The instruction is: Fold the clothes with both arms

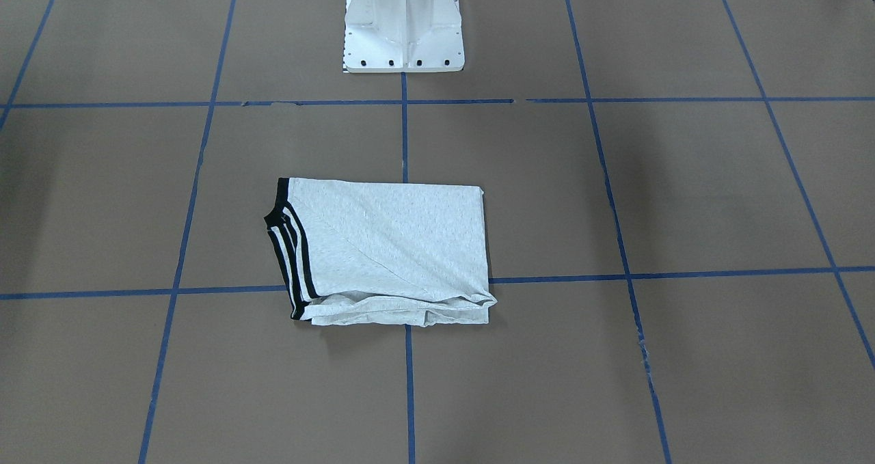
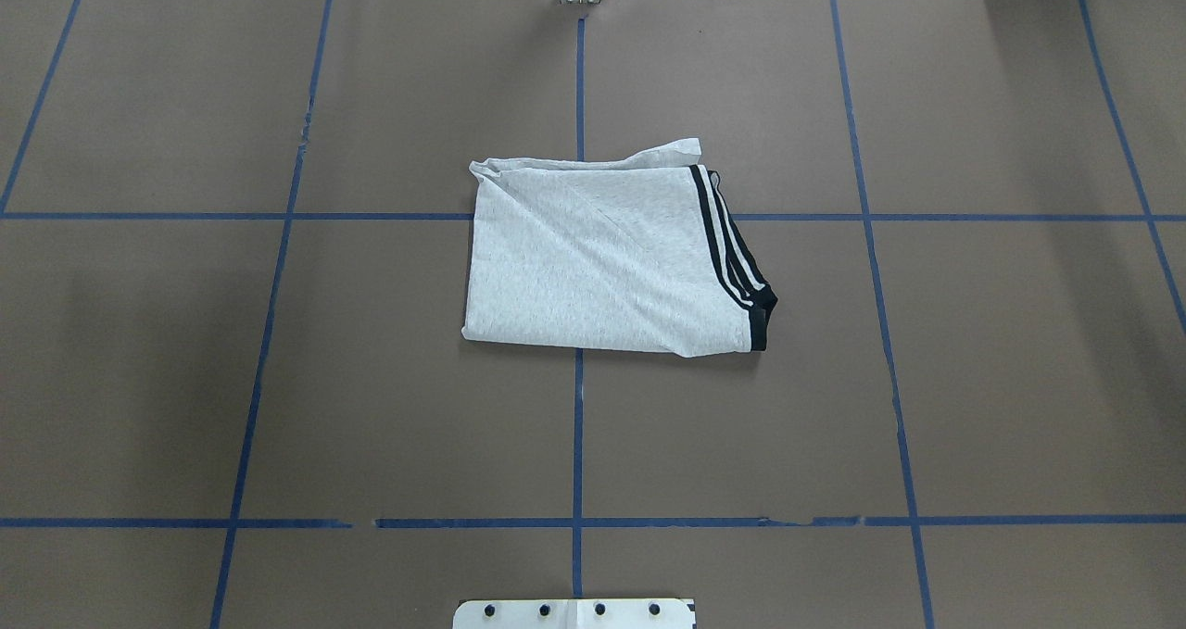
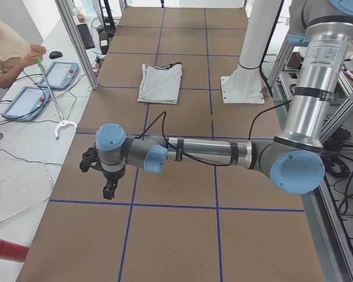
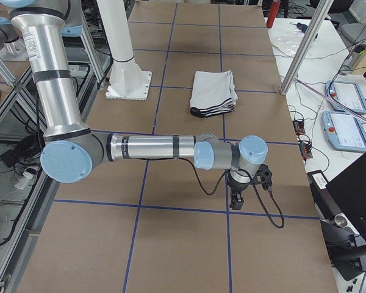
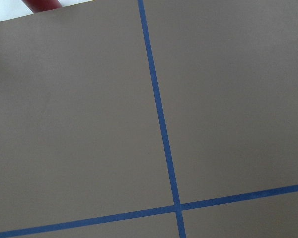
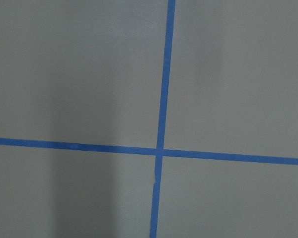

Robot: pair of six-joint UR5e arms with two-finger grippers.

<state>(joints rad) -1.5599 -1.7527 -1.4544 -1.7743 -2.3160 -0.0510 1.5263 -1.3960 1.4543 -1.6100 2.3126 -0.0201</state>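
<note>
**Item 1. Left pincer** (image 3: 108, 194). It is hung pointing down over bare surface (image 2: 278, 379) at the end of the outstretched left arm (image 3: 212, 153). Nothing is seen held. Open or closed cannot be told, since it shows in the left-end view alone.

**Item 2. Right pincer** (image 4: 236, 201). It is likewise pointed down on the extended right arm (image 4: 152, 148), and nothing is seen held. Its state cannot be told either, for the same reason.

**Item 3. Ground below each pincer.** Only brown covering and a crossing of blue tape lines (image 5: 161, 124) are recorded by the wrist cameras. A red cylinder (image 3: 6, 249) is noted just beyond the left pincer, off the surface edge.

**Item 4. T-shirt** (image 2: 602, 258). It is laid well apart from both pincers, between them, near the white pedestal (image 1: 403, 26). It is folded into a compact rectangle, with the black stripes stacked at the edge toward the right pincer and loose layers showing along the edge away from the pedestal.

**Judgement.** The fold is taken as finished or nearly so. The arms are probably parked wide to leave the garment unobstructed.

**Views compared.** The arms and pincers are shown by the two side views only, while the overhead and front views give the fold's outline and no arm. A seated person (image 3: 6, 47) beside control tablets (image 3: 59, 73) appears in the left-end view alone.
</note>
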